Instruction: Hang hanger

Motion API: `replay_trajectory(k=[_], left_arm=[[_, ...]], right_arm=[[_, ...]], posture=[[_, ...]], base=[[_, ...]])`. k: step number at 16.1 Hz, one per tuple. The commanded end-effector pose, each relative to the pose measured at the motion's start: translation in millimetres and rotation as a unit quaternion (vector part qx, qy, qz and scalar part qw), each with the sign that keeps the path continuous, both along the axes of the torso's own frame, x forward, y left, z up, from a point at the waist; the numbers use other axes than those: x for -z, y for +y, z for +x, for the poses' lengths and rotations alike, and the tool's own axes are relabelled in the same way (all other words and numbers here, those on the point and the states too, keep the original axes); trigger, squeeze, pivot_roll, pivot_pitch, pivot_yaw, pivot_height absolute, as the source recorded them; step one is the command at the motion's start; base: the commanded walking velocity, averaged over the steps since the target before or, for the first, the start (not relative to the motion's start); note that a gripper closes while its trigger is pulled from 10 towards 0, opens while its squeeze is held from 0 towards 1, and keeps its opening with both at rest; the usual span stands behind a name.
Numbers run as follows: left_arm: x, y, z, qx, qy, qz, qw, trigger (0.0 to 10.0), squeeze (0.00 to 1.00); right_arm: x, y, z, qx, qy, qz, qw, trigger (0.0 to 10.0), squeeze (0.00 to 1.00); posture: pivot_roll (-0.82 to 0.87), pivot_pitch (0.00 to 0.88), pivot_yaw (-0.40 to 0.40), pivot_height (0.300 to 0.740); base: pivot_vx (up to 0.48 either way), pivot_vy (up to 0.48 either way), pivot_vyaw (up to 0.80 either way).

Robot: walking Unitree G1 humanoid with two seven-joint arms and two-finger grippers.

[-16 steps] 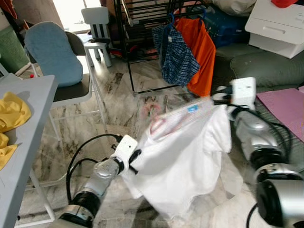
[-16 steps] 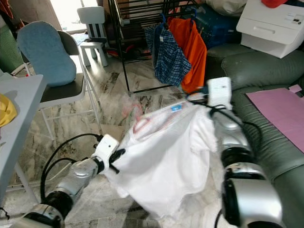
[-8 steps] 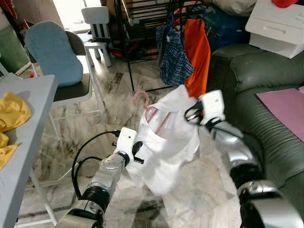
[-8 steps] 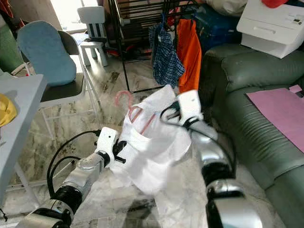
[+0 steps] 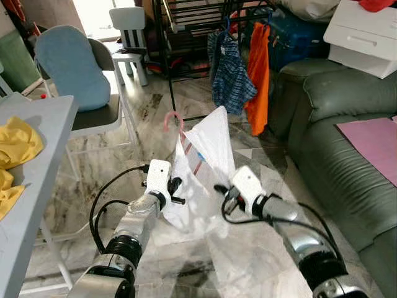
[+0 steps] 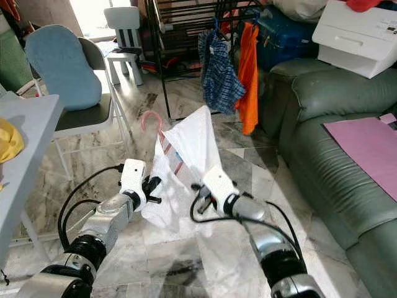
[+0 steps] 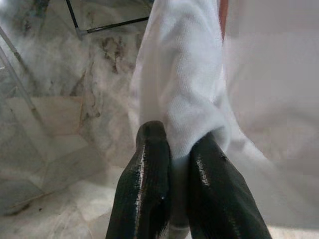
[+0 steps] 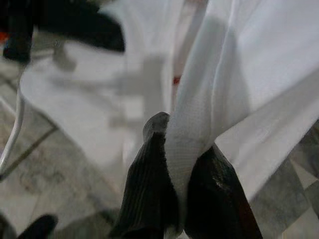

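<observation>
A white shirt (image 5: 208,155) hangs on a pink hanger whose hook (image 5: 172,118) sticks up above it, over the marble floor. My left gripper (image 5: 174,189) is shut on the shirt's left lower edge; the left wrist view has both black fingers (image 7: 149,164) pinching a white fold (image 7: 187,99). At the shirt's right lower edge, my right gripper (image 5: 222,192) is shut on the fabric, and in the right wrist view the cloth (image 8: 192,134) runs between its fingers (image 8: 149,169). A black clothes rack (image 5: 170,68) stands behind, holding a blue plaid shirt (image 5: 232,68) and an orange garment (image 5: 257,68).
A green sofa (image 5: 347,143) with a pink mat (image 5: 372,136) fills the right side. On the left are a grey table (image 5: 37,155) with yellow cloth (image 5: 18,143) and a chair with a blue cushion (image 5: 71,68). A white child's chair (image 5: 130,31) stands at the back.
The right gripper has come down and closer to the left, so the shirt has folded from a wide spread into a narrow drape. The right arm dropped from chest height to low beside the left.
</observation>
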State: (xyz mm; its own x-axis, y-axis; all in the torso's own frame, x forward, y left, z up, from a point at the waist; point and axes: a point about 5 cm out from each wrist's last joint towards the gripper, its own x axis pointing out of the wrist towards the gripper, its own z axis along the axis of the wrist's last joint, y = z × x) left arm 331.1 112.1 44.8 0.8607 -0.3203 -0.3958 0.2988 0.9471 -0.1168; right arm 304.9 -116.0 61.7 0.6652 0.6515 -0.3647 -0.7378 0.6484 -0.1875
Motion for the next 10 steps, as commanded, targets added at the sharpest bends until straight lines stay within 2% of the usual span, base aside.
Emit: replay_trajectory(k=[1, 2, 3, 4, 6, 9, 10], left_arm=[[-21.2, 6.8, 13.7, -0.02, -0.036, -0.015, 0.999, 0.0, 0.0], [-23.8, 6.3, 15.4, -0.021, -0.036, -0.021, 0.999, 0.0, 0.0], [-28.0, 3.4, 17.1, -0.013, -0.041, -0.031, 0.999, 0.0, 0.0], [-32.7, 1.6, 19.0, -0.005, -0.05, -0.031, 0.998, 0.0, 0.0], [-43.7, 2.5, 24.1, 0.007, -0.075, -0.017, 0.997, 0.0, 0.0], [-45.9, 9.6, 25.3, 0.013, -0.083, -0.002, 0.996, 0.0, 0.0], [-46.0, 11.4, 25.2, 0.015, -0.085, 0.001, 0.996, 0.0, 0.0]], right_arm=[[5.2, 3.1, -4.5, -0.008, -0.002, -0.029, 1.0, 0.7, 0.0], [12.2, -1.5, -4.6, 0.006, -0.016, -0.077, 0.997, 8.2, 0.0], [13.9, -3.3, -6.1, 0.006, -0.021, -0.08, 0.997, 10.0, 0.0], [14.4, -5.3, -6.5, 0.015, -0.03, -0.082, 0.996, 10.0, 1.0], [9.1, -11.3, -4.2, 0.035, -0.079, -0.1, 0.991, 10.0, 1.0], [-3.7, -26.4, 5.5, 0.065, -0.15, -0.133, 0.977, 10.0, 1.0], [-6.1, -28.0, 6.3, 0.067, -0.153, -0.123, 0.978, 10.0, 1.0]], posture=[[-0.19, 0.0, 0.05, 0.74], [-0.2, 0.0, 0.05, 0.74], [-0.19, 0.0, 0.05, 0.74], [-0.19, 0.0, 0.05, 0.74], [-0.2, 0.0, 0.056, 0.74], [-0.21, 0.0, 0.05, 0.74], [-0.21, 0.0, 0.05, 0.74]], base=[[0.0, 0.0, 0.0], [0.0, 0.0, 0.0], [0.0, 0.0, 0.0], [0.0, 0.0, 0.0], [0.0, 0.0, 0.0], [0.0, 0.0, 0.0], [0.0, 0.0, 0.0]])
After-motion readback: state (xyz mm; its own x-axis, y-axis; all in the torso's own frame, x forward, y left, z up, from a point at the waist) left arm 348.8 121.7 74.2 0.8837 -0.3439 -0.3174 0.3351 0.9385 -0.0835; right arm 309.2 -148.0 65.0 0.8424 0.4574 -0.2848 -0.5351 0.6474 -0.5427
